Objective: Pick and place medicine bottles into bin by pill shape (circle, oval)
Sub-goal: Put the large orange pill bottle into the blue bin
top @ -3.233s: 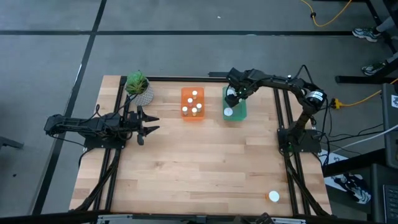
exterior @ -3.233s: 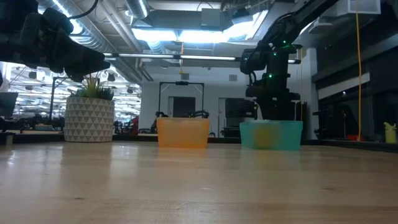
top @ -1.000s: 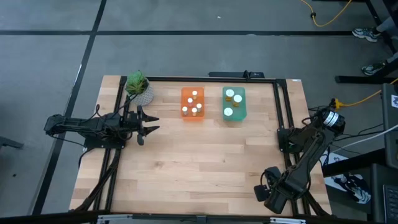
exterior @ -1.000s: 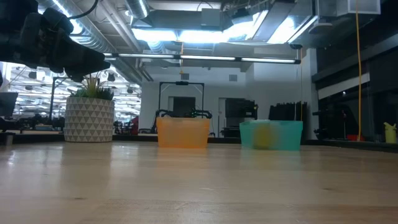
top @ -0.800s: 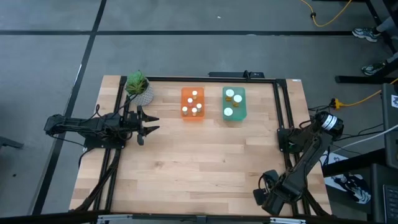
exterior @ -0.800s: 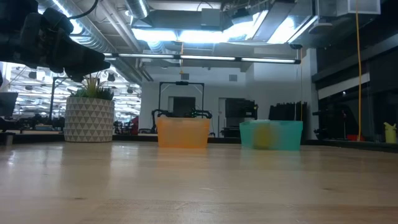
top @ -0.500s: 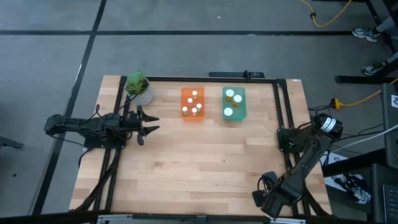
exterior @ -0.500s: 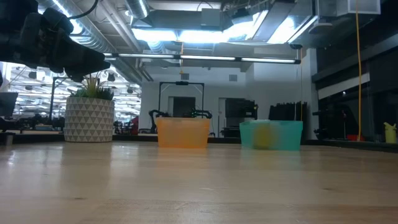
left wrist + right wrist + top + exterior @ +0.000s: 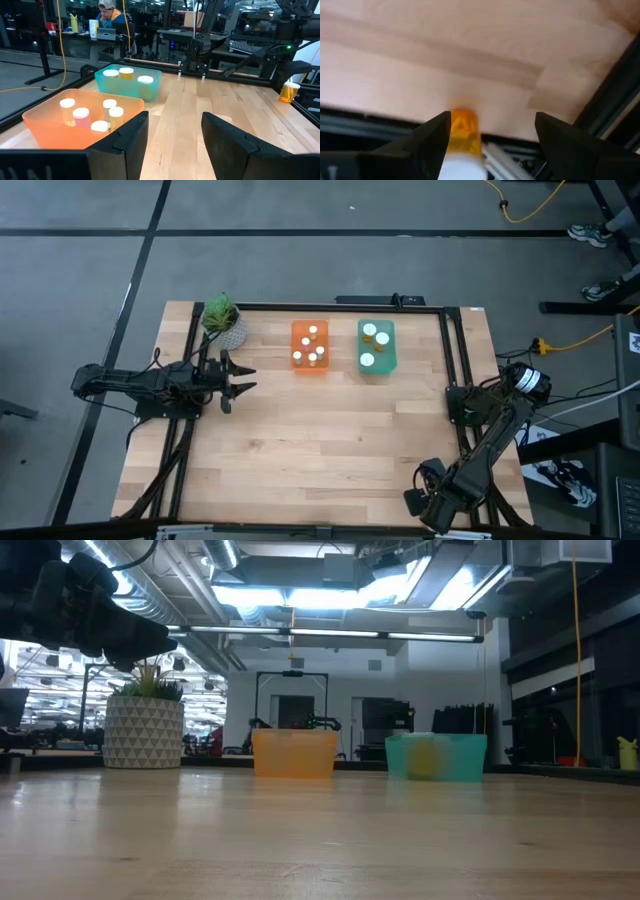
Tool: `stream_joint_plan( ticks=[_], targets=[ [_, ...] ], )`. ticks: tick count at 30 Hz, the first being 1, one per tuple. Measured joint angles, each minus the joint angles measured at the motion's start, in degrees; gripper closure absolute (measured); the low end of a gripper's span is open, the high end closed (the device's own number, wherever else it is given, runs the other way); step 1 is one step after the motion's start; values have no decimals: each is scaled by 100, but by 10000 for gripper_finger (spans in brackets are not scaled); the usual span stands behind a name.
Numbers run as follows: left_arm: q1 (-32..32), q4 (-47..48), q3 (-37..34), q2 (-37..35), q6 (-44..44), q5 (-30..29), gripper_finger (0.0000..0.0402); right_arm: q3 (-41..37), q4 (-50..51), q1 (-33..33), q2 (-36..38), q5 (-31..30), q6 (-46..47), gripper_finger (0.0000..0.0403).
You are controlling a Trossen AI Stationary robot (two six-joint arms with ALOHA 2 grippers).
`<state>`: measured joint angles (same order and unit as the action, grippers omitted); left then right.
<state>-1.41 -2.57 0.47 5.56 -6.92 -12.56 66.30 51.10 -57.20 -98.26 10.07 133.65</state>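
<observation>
Right gripper (image 9: pixel 428 502), lower right of high view, fingers apart around last amber bottle (image 9: pixel 464 131). Center bottle between fingers, grip body below cap. Left gripper (image 9: pixel 240 377) open, idle.

A translucent orange bin (image 9: pixel 310 348) and a teal-green bin (image 9: pixel 377 347) sit at upper centre of the pale blond wood table (image 9: pixel 320 440), each holding white-capped bottles (image 9: pixel 111 73), some with amber-orange sides. At upper left, a green plant stands in a white pot (image 9: pixel 144 731) patterned with grey triangles. Both arms are black, and another amber-orange bottle with a white cap (image 9: pixel 463 145) shows against the black frame at the table's lower right edge.
</observation>
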Motion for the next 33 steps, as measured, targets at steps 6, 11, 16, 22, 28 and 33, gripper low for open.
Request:
stream_joint_plan(
  ticks=[6,11,16,22,28,33],
  targets=[
    [-1,-1,1,-2,0,1,225,9,-497,-1,0,4,-33,112],
    [0,0,2,-2,0,0,225,9,-701,-1,1,162,15,112],
    [-1,0,1,-2,0,0,225,11,-878,-1,-79,246,106,112],
    [0,0,1,-1,0,0,225,11,-1272,-1,-308,361,126,112],
    [0,0,0,-1,0,1,225,11,-1525,-11,-426,507,144,112],
    [0,0,2,-1,0,1,225,13,-1589,-100,-426,524,393,112]
  ],
)
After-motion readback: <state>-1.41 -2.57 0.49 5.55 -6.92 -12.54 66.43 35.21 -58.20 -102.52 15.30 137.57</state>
